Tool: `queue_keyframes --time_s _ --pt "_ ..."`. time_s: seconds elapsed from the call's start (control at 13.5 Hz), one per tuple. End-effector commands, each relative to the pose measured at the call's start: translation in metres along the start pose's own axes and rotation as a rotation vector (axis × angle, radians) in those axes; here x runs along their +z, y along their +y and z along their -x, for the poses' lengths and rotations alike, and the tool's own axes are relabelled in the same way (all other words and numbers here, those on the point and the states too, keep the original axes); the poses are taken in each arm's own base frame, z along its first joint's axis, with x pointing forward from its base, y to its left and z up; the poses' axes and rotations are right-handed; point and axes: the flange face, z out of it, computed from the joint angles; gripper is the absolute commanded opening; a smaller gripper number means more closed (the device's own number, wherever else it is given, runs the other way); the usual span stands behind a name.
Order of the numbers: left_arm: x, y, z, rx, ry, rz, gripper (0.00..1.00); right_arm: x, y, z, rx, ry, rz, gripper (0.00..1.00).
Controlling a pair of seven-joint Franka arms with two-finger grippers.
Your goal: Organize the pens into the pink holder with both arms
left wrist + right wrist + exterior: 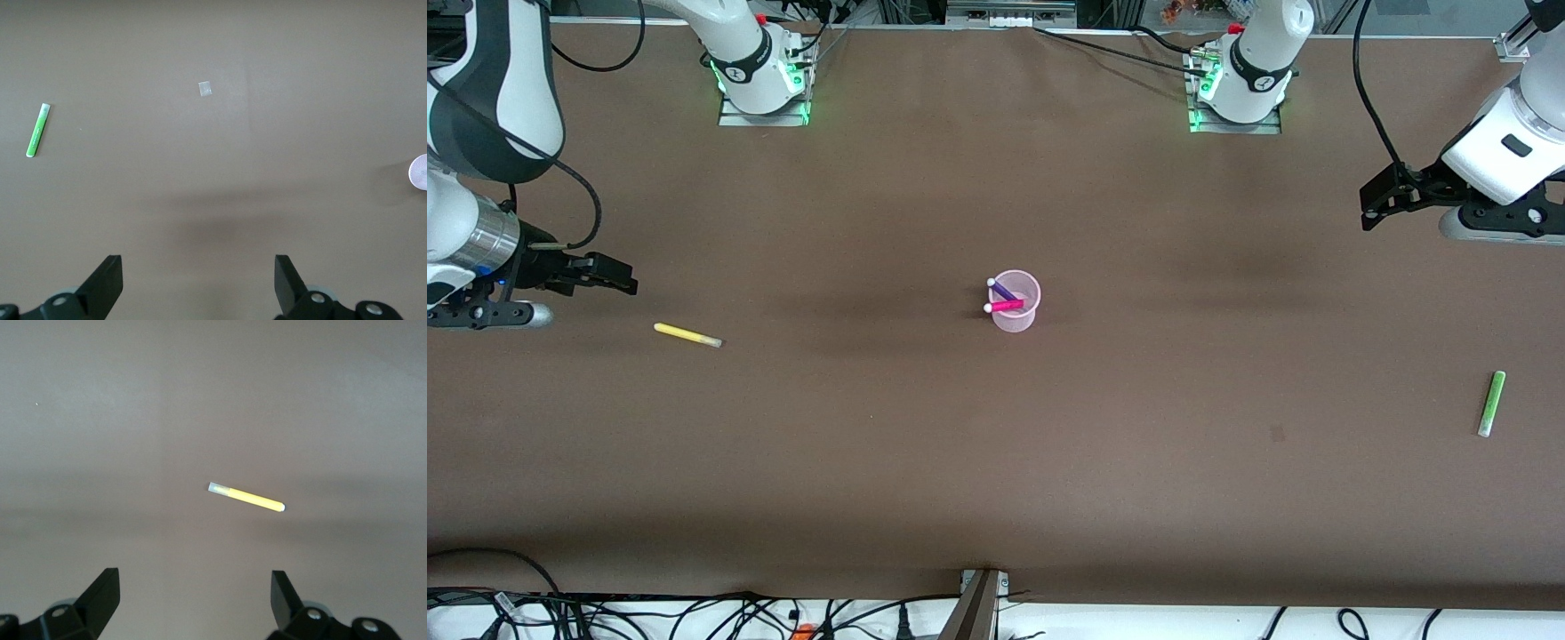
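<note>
The pink holder (1016, 302) stands upright mid-table with a purple pen (1003, 290) and a magenta pen (1007, 305) leaning in it. A yellow pen (687, 335) (246, 497) lies flat toward the right arm's end of the table. My right gripper (624, 280) (195, 597) hangs open and empty over bare table beside it. Toward the left arm's end, nearer the front camera than the holder, lies a lime green pen (1491, 404) (38, 130). My left gripper (1369, 206) (198, 280) is open and empty over bare table, apart from that pen. The holder's rim (419, 172) shows at the edge of the left wrist view.
Both arm bases (763, 84) (1236, 93) stand along the table's edge farthest from the front camera. Cables and a metal bracket (980, 604) run along the edge nearest to it. A small pale patch (205, 88) marks the brown tabletop.
</note>
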Motion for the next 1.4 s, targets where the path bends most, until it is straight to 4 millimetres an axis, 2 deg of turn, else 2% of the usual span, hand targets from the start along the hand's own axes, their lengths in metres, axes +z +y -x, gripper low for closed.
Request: queue_keyframes --time_s 0.0,0.22,0.52,0.67,0.81,0.96,1.33 --pt "-0.008 0.001 0.002 -0.011 -0.002 0.006 1.0 -0.014 0.009 -0.001 -0.023 0.018 -0.002 1.0" --pt "-0.008 0.002 0.002 -0.008 -0.002 0.006 1.0 -0.027 0.017 0.007 -0.016 0.028 -0.001 1.0" --pt "-0.008 0.001 0.002 -0.011 -0.004 0.01 1.0 -0.052 0.016 0.022 -0.024 0.024 -0.021 1.0" --pt "-0.008 0.002 0.002 -0.011 -0.002 0.01 1.0 -0.069 0.018 0.03 -0.019 0.034 -0.019 1.0" --pt "-0.008 0.002 0.002 -0.009 -0.002 0.009 1.0 -0.103 0.012 0.03 0.011 0.039 -0.019 1.0" --pt "-0.009 0.0 0.002 -0.011 0.001 0.008 1.0 -0.121 0.009 0.027 0.034 0.012 -0.009 1.0" --pt "-0.015 -0.001 0.001 -0.012 0.013 0.008 1.0 -0.128 0.009 0.028 0.039 0.026 -0.011 1.0"
